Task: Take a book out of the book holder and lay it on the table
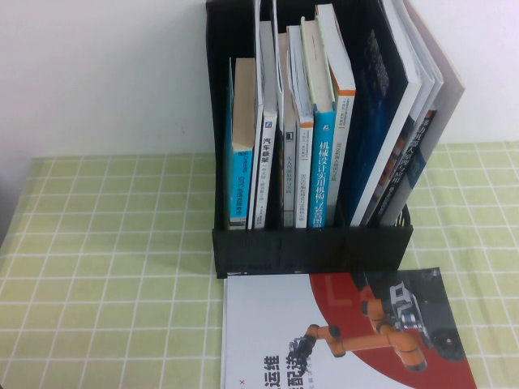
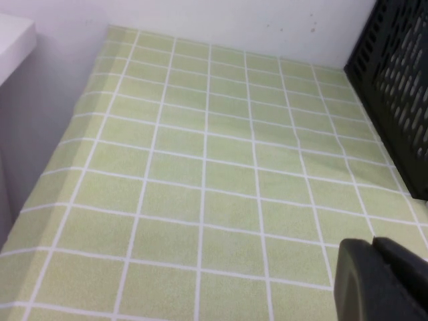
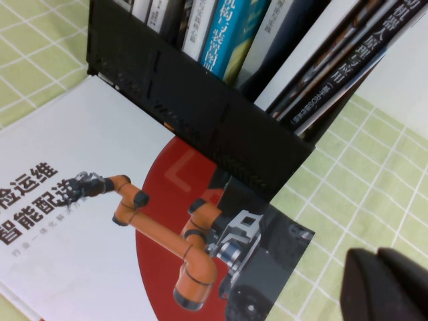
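Observation:
The book (image 1: 324, 340), with its red disc and orange robot arm, lies flat on the table (image 1: 105, 267) just in front of the black book holder (image 1: 312, 247); it also shows in the right wrist view (image 3: 120, 221). My right gripper (image 3: 378, 257) is shut and empty, above the cloth beside the book's corner, apart from it. My left gripper (image 2: 371, 244) is shut and empty over bare cloth left of the holder (image 2: 394, 87). Neither gripper shows in the high view.
The holder still has several upright books, blue-spined paperbacks (image 1: 324, 154) in the middle and thin magazines (image 1: 405, 121) leaning at the right. A white wall stands behind. Green cloth lies open to the left of the holder.

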